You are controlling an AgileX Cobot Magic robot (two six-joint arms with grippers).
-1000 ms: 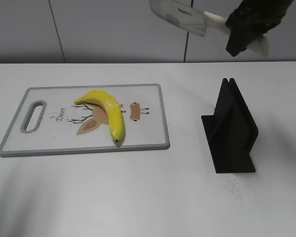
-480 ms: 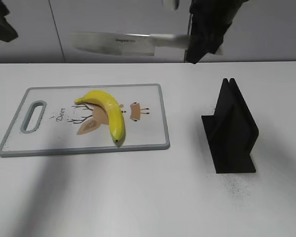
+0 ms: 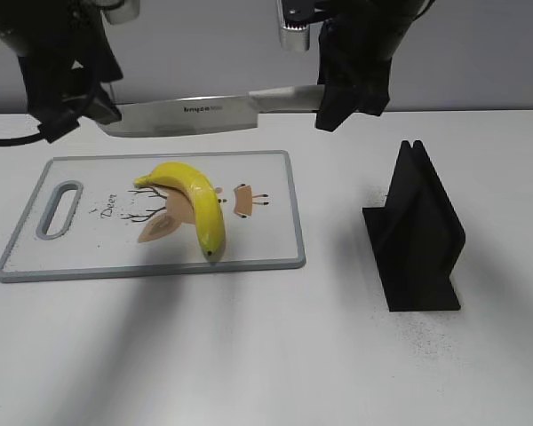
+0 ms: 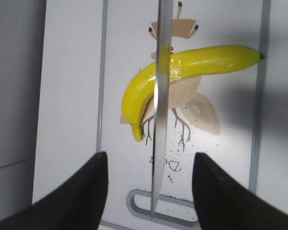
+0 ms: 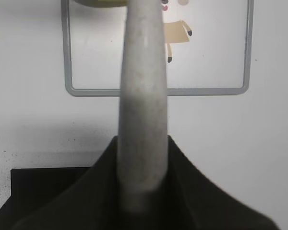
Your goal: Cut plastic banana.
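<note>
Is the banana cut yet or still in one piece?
Still in one piece. The banana lies whole on the cutting board, and the knife held by the right tool is above it, not touching.

Yellow banana (image 3: 191, 197), grey-rimmed white deer-print board (image 3: 275, 226), black stand (image 3: 415, 235).

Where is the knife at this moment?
In the exterior view the knife hangs level in the air above the far edge of the cutting board, over the banana, its handle in the right claw.
</note>
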